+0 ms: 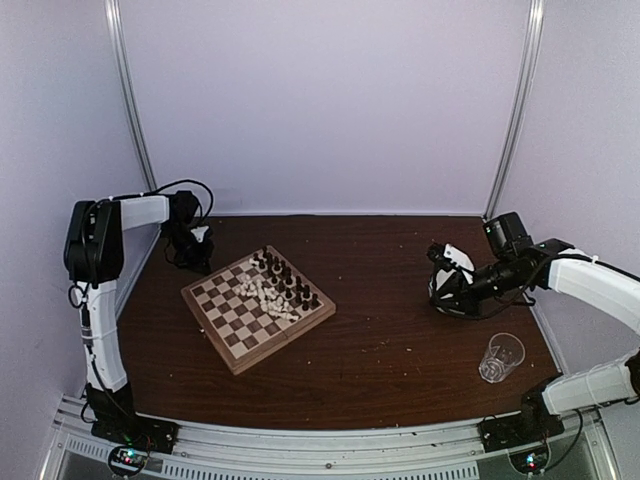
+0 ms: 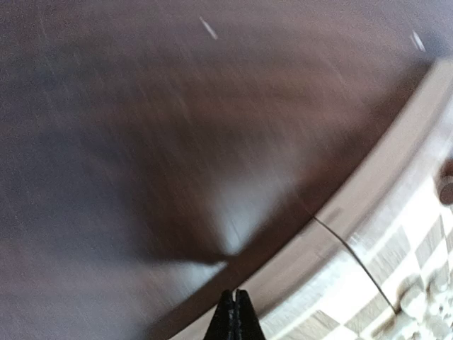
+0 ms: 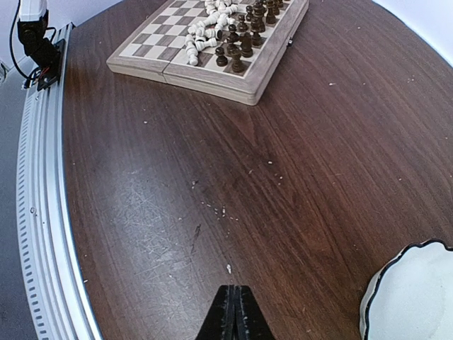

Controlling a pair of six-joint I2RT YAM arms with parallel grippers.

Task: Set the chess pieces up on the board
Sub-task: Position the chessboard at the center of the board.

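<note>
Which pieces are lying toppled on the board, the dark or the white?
The white pieces: they lie jumbled in a heap mid-board, mostly on their sides, while the dark pieces stand upright in rows along one edge of the board.

A square wooden chessboard [image 1: 232, 325] with light and dark brown checks and a tan border lies flat on a dark table [image 1: 400, 330], left of the table's middle, turned corner-on. Dark chess pieces [image 1: 290, 278] stand upright in rows along the chessboard's far right edge. Cream chess pieces [image 1: 268, 297] lie jumbled just beside them, many tipped over, nearer the chessboard's middle.
</note>
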